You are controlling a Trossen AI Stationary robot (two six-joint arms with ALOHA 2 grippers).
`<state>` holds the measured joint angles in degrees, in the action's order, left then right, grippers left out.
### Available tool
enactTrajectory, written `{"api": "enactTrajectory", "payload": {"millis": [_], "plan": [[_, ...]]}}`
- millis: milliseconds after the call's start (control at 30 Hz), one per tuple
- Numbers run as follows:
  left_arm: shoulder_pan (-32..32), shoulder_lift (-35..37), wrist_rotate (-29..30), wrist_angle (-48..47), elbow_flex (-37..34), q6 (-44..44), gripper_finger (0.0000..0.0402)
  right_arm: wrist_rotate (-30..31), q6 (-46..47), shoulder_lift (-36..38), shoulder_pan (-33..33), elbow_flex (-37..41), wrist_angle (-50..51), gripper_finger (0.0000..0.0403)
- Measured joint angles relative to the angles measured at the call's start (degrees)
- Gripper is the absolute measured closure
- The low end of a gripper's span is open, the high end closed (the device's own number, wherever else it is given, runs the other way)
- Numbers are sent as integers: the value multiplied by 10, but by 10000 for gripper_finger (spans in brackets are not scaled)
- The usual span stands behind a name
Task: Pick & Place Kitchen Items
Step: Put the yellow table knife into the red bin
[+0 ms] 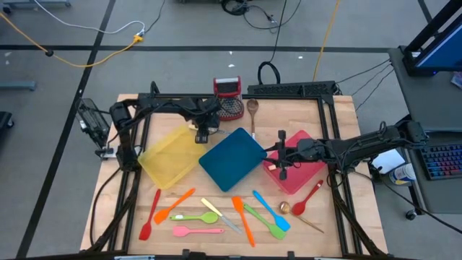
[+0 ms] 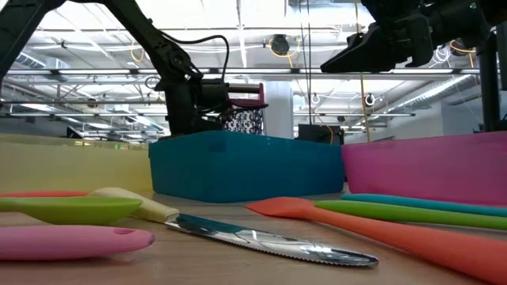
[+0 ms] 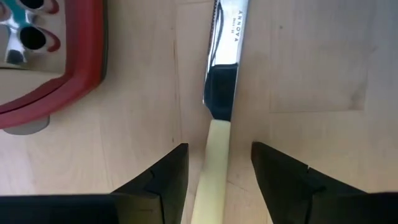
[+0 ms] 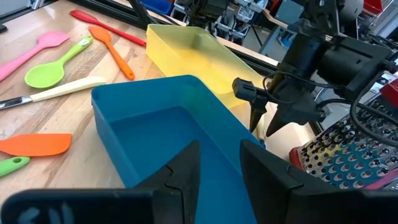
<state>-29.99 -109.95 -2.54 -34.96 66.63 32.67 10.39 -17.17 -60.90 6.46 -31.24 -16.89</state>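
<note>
Counting three trays across the table's middle: yellow plastic tray point(image 1: 170, 154) at 9 o'clock, teal plastic tray point(image 1: 232, 159) centre, red plastic tray point(image 1: 301, 167) at 3. Roughly a dozen slim utensils along the 6 o'clock edge, including two orange silicone spatulas point(image 1: 244, 219), one pink silicone spoon point(image 1: 196, 231) and one cream-handled serrated knife point(image 2: 261, 235). A red-framed metal grater point(image 1: 229, 97) sits at 12. Left gripper point(image 1: 202, 134) points down between yellow tray and grater, fingers spread wide, straddling a second cream-handled metal knife point(image 3: 219, 118) flat on the wood, not gripping. Right gripper point(image 4: 219, 163) hovers at the teal tray's edge, fingers partly apart, empty.
</note>
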Motion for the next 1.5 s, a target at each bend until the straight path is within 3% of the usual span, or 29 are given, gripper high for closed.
{"api": "enactTrajectory", "payload": {"millis": [200,533,967,1133,1333,1500], "plan": [[-4,-1,-10,-3,-1,0,232,0,0,0,0,0,0,298],[-4,-2,-34,-14,-2,-10,358,0,0,0,0,0,0,298],[18,60,-9,-44,-5,-33,343,0,0,0,0,0,0,298],[29,69,46,-54,-5,-49,357,-1,4,-5,0,0,-10,298],[35,77,66,-56,-5,-47,336,0,17,-57,0,1,-102,298],[49,104,141,-48,-4,-44,352,1,2,-133,-5,1,-189,298]]}}
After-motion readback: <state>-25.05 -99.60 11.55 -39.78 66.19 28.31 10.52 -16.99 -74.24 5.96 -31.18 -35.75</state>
